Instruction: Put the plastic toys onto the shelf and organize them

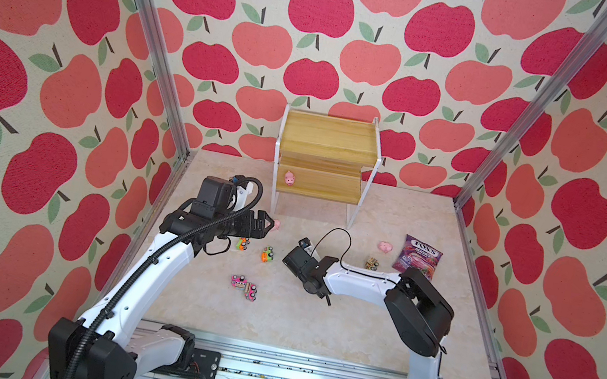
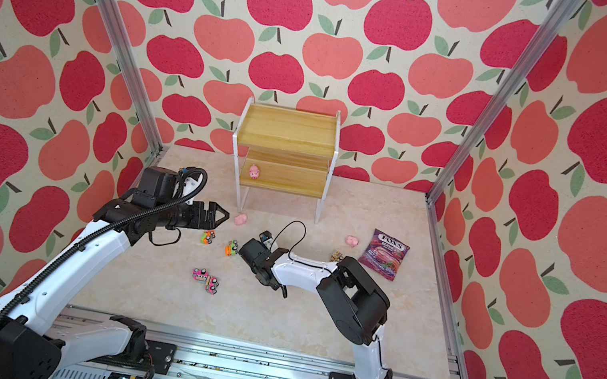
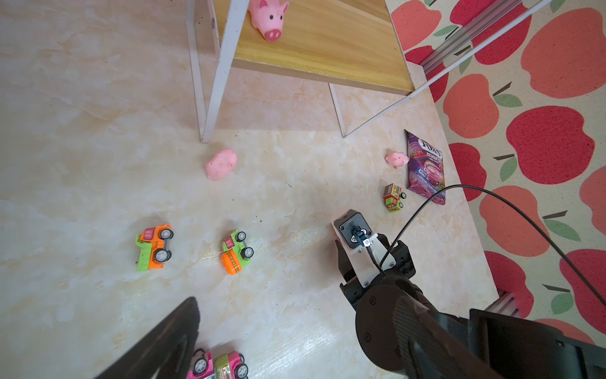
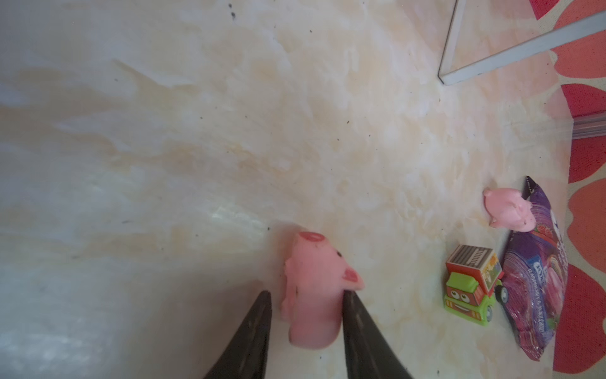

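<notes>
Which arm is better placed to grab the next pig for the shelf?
Right. In the right wrist view the right gripper has its jaws either side of a pig lying on the table. The left gripper hovers open, apart from the nearest other pig.

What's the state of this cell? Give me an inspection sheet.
Surface: marbled beige tabletop, few dark specks.
Job's things: shelf holds one pig on its lower board; three more pigs and five trucks off it.
Clutter: Fox's candy bag beside one pig.
Grippers: left gripper open, empty; right gripper, jaws straddle a pig, one side clear.
Cables: black loop over right wrist; conduit along left arm.
Surroundings: apple-print walls, aluminium posts.
</notes>
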Controlling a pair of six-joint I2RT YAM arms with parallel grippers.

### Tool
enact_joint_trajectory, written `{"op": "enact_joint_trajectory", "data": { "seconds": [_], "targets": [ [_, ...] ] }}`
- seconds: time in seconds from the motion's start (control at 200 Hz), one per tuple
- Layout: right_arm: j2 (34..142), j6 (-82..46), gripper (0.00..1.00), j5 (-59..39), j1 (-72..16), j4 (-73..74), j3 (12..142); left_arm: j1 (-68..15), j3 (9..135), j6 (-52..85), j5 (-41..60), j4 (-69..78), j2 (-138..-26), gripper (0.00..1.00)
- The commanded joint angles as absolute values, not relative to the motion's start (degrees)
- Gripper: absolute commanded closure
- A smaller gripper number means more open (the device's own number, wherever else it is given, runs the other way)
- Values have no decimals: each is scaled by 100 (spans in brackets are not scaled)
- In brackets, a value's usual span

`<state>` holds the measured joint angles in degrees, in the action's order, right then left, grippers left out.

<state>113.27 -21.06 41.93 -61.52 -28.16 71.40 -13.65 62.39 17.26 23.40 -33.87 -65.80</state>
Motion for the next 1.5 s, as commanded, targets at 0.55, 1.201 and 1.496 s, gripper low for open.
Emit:
{"op": "enact_joint_trajectory", "data": {
  "seconds": [0.55,1.201,1.496],
  "targets": [
    [11077,-2458,47,3410,-6598,-2645,7429,-1257,6118,1872,2373,-3217,-6293,5],
    [9110,-3667,46,1264,-4959,-755,5152,-1257,6091,1890,2495,-3190,-6258,5],
    [9299,-3738,51,437,-4515,-53,4860,-1250,6102,1881,2506,-3198,-6282,5]
  ]
}}
